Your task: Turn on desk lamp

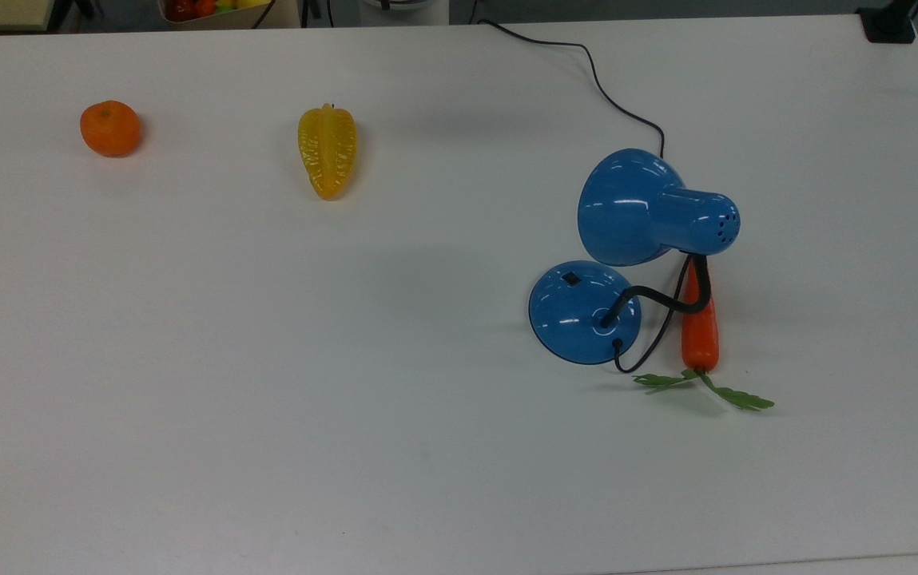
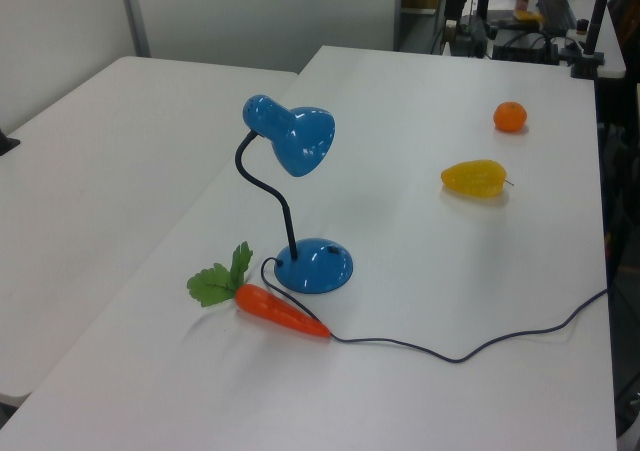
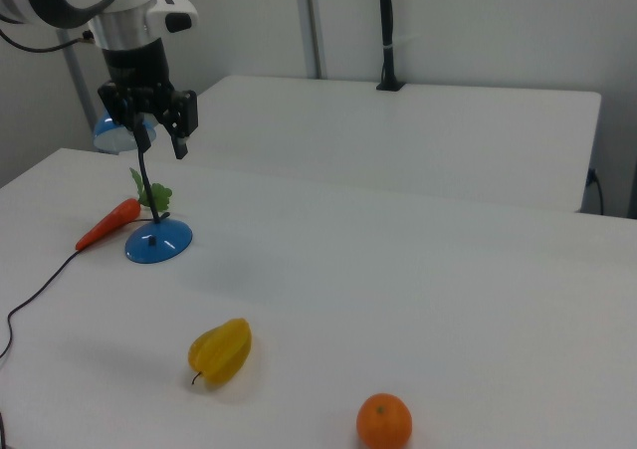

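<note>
The desk lamp stands on a white table, unlit, with its bell shade over a round blue base. A small black switch sits on the base's upper left in the top view. A black gooseneck bends up to the shade, and the cord trails to the table's far edge. In the right view my gripper hangs open in the air above the base, in front of the shade, holding nothing.
A toy carrot with green leaves lies right beside the lamp base, under the gooseneck. A yellow starfruit and an orange lie farther toward the top view's left. A second white table adjoins.
</note>
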